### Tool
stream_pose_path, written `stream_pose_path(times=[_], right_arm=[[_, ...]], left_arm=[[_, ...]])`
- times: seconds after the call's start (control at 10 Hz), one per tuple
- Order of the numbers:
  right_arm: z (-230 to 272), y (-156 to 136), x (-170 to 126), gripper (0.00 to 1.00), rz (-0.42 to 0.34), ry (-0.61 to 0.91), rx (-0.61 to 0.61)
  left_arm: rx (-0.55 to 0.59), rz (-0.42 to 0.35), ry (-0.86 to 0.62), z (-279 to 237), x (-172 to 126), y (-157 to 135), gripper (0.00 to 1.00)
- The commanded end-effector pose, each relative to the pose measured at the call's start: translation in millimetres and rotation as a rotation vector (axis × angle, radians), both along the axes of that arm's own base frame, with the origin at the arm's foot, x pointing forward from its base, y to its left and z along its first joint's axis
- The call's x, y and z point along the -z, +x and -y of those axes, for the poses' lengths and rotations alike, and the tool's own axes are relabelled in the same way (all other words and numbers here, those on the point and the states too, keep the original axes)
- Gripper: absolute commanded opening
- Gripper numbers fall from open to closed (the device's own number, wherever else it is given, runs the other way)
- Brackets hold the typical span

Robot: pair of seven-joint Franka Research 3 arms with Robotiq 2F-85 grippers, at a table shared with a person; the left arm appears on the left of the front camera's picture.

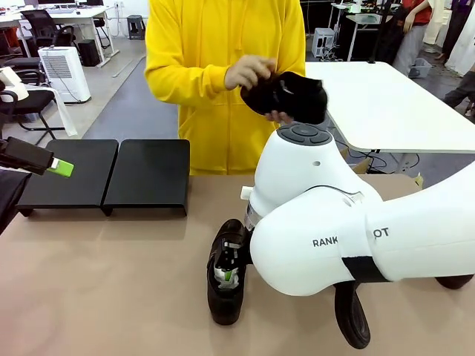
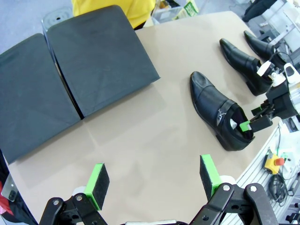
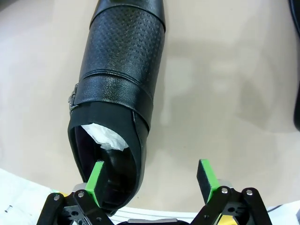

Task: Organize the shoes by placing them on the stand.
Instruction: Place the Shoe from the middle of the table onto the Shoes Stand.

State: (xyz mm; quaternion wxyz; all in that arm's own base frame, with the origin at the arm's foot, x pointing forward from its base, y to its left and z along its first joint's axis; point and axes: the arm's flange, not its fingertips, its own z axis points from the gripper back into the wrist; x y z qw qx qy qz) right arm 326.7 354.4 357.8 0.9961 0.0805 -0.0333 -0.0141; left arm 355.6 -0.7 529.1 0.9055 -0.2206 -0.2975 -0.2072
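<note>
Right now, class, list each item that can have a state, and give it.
Matte-black flat two-panel stand: bare, no shoes on it.
Glossy black buckled leather shoe: upright on table, paper-stuffed, not gripped.
Second black shoe: held up in person's hands.
Left end effector: open, empty.
Right end effector: open, one finger inside buckled shoe.

Glossy black shoes [image 2: 213, 105] upright, apart from stand [image 2: 101, 51].

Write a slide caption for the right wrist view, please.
Open right pincer at the heel of a black buckled shoe stuffed with white paper, lying on the tan table.
</note>
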Motion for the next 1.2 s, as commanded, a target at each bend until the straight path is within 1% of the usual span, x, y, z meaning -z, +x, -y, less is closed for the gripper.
stream_pose_path(times=[0.0,0.2,0.3,0.4,0.5,0.6,0.7,0.8,0.9,1.0,1.1], right_arm=[[-1.8,2.3,0.2,1.0,0.012,0.014,0.009],[-1.8,2.3,0.2,1.0,0.012,0.014,0.009],[0.0,0.0,0.0,1.0,0.0,0.0,0.0],[21.8,-11.3,-19.2,1.0,0.051,-0.016,0.048],[56.0,-18.9,-44.7,1.0,0.089,0.001,0.128],[82.8,-25.9,-63.9,1.0,0.144,-0.009,0.206],[120.6,-28.7,-79.3,1.0,0.183,-0.029,0.332],[149.3,-30.4,-85.7,1.0,0.2,-0.016,0.426],[170.6,-33.0,-88.8,1.0,0.206,-0.01,0.498],[187.9,-32.1,-89.4,1.0,0.2,-0.019,0.566],[202.0,-29.5,-88.1,1.0,0.174,-0.029,0.647]], left_arm=[[0.016,0.009,-0.014,-1.1,0.8,0.4,1.0],[0.016,0.009,-0.014,-1.1,0.8,0.4,1.0],[0.016,0.009,-0.014,-1.1,0.8,0.4,1.0],[0.0,0.0,0.0,0.0,0.0,0.0,1.0],[0.09,0.043,0.044,36.4,2.5,-9.3,1.0],[0.13,0.061,0.066,67.5,4.2,-19.7,1.0],[0.132,0.038,0.114,111.6,6.6,-33.0,1.0],[0.081,0.015,0.156,140.6,10.0,-43.0,1.0],[0.056,-0.034,0.236,169.7,14.6,-50.1,1.0],[0.064,-0.058,0.267,196.2,20.6,-58.0,1.0],[0.05,-0.018,0.276,215.4,26.2,-63.0,1.0]])
